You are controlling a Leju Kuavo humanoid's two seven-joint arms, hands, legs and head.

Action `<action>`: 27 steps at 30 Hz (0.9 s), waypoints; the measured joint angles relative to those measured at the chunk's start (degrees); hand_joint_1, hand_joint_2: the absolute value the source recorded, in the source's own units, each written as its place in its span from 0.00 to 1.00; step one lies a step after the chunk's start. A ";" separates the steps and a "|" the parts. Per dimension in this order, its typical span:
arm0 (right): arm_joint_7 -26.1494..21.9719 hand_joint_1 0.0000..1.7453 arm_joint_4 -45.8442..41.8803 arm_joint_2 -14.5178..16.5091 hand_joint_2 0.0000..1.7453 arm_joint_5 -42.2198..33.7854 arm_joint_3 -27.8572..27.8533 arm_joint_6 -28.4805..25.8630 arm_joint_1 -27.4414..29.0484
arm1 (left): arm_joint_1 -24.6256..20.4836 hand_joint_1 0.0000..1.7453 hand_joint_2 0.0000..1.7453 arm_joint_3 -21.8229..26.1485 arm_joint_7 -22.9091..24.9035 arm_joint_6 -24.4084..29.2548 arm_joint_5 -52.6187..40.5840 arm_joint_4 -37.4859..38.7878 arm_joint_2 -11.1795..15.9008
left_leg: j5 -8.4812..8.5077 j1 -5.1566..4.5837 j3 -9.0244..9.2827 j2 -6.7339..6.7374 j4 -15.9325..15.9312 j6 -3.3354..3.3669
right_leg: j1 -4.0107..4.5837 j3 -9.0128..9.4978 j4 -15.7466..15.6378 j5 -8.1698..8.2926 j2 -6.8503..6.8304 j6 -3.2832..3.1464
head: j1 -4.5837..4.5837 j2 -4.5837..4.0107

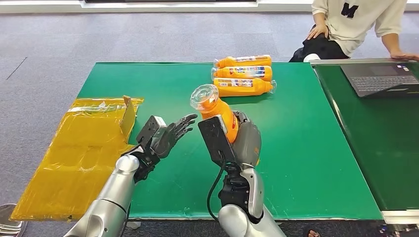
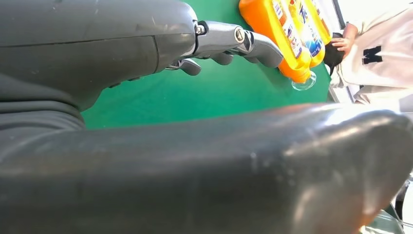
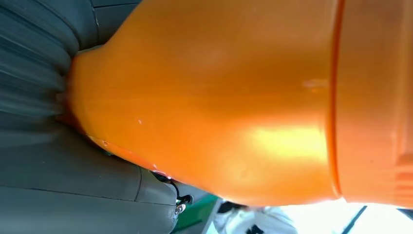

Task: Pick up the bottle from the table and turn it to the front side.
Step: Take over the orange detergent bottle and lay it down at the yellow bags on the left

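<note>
Yellow-orange plastic sheet (image 1: 74, 158) lies on the table along its 9 o'clock edge, a small cardboard flap (image 1: 128, 116) standing at its inner corner.

Left hand (image 1: 173, 133) hovers over the green table (image 1: 306, 163), palm toward the bottle, fingers spread and holding nothing; left wrist view shows the fingertips (image 2: 253, 46) free above the cloth. Sits at abt 9 o'clock of the bottle, near but apart.

Bottle (image 1: 217, 111): orange, clear cap end tipped up toward 11 o'clock, lifted off the table. Right hand (image 1: 244, 140) grips it around the lower body; right wrist view has the orange wall (image 3: 219, 112) pressed against the palm cover, so grip looks firm.

Three spare bottles (image 1: 244, 74) lie side by side at 12 o'clock of the held one, near the far edge. Person (image 1: 356, 24) sits beyond the 1 o'clock corner; laptop (image 1: 380, 76) on the neighbouring table at 3 o'clock.

Progress: pick-up looks done. Turn to front side prob. not finished — label barely shows on the held bottle from the head cam, so can't tell which face points forward. Left to do, by my read: rotate till label faces front, maybe w/ left hand assisting.
</note>
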 joint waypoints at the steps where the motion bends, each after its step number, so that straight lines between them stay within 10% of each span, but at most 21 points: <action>1: 0.00 1.00 0.13 -0.01 1.00 -1.70 0.00 0.46 0.01 | 0.02 0.00 0.00 -0.01 -0.33 0.00 0.43 -0.10 0.01 | 0.00 0.00 0.00 0.00 0.00 0.00 | 0.00 -0.01 0.00 0.00 0.00 0.00 | 0.00 0.00; 8: -0.01 1.00 1.62 -0.03 1.00 -13.62 -1.27 6.34 0.40 | 3.47 0.00 0.00 -4.10 -4.15 0.01 5.48 -11.35 -0.20 | 0.00 0.00 -0.03 -0.01 0.00 0.00 | 0.01 -0.02 0.00 0.02 -0.01 -0.02 | 0.00 0.00; 22: -1.36 1.00 3.11 0.04 1.00 -13.55 -3.94 9.13 -0.40 | 11.53 0.00 0.00 -14.85 1.15 2.43 3.33 -34.75 1.77 | -0.01 -0.01 0.02 0.08 0.00 0.02 | 0.00 -0.01 0.00 0.02 0.05 -0.02 | 0.00 0.00; 26: -1.81 1.00 3.18 0.04 1.00 -13.55 -4.05 9.18 -0.69 | 12.41 0.00 1.00 -15.05 1.35 3.08 3.32 -36.39 2.02 | -0.01 -0.01 0.04 0.09 0.00 0.02 | 0.00 0.01 0.00 0.03 0.08 -0.02 | 0.00 0.00; 27: -1.81 1.00 3.20 0.04 1.00 -13.55 -4.07 9.18 -0.77 | 12.51 0.00 0.75 -15.06 1.39 3.08 3.33 -36.61 2.07 | -0.01 -0.02 0.04 0.09 0.00 0.02 | -0.01 0.01 0.00 0.03 0.08 -0.02 | 0.00 0.00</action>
